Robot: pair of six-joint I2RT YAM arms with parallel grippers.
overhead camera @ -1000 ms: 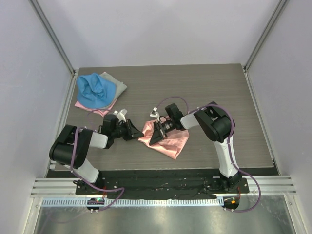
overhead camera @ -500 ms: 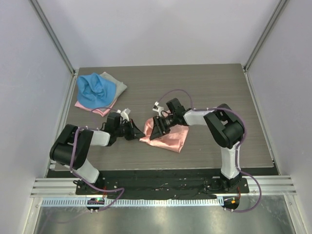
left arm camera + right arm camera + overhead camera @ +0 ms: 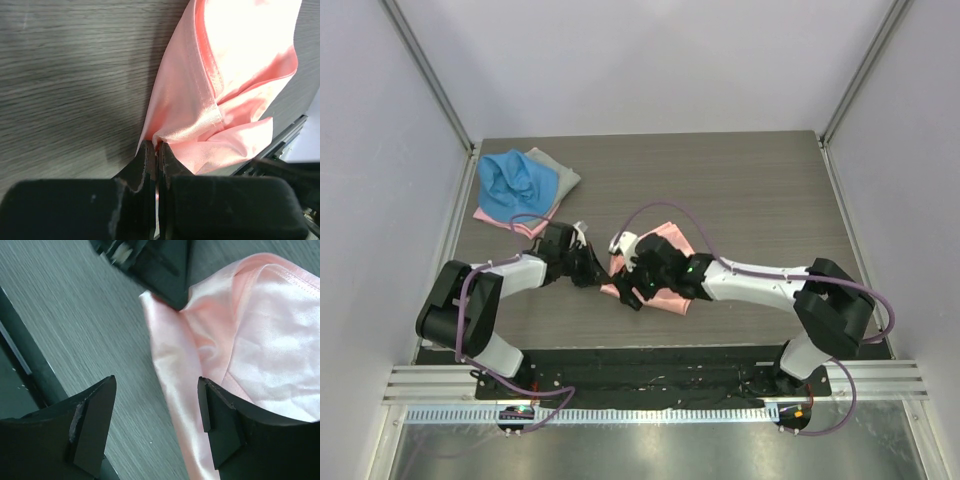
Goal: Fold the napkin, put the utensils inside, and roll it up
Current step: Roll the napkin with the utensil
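Observation:
The napkin (image 3: 672, 240), a shiny salmon-pink satin cloth, lies bunched and partly folded near the table's middle. My left gripper (image 3: 603, 274) is at its left corner. In the left wrist view that gripper (image 3: 156, 145) is shut on a gathered hem of the napkin (image 3: 240, 60). My right gripper (image 3: 623, 292) hovers over the cloth's near-left edge. In the right wrist view it (image 3: 157, 386) stands open, straddling the edge of the napkin (image 3: 270, 340), holding nothing; the left gripper's fingertips (image 3: 170, 290) show just ahead. The utensils are out of view.
A blue cloth (image 3: 515, 185) lies heaped at the far left corner on a grey cloth (image 3: 563, 173) and a small pink one (image 3: 508, 221). A black rail (image 3: 650, 352) runs along the table's near edge, close below the grippers. Grey walls bound the table.
My right gripper has let go of the napkin, opened wide and risen a little. My left gripper has shut on the napkin's left corner.

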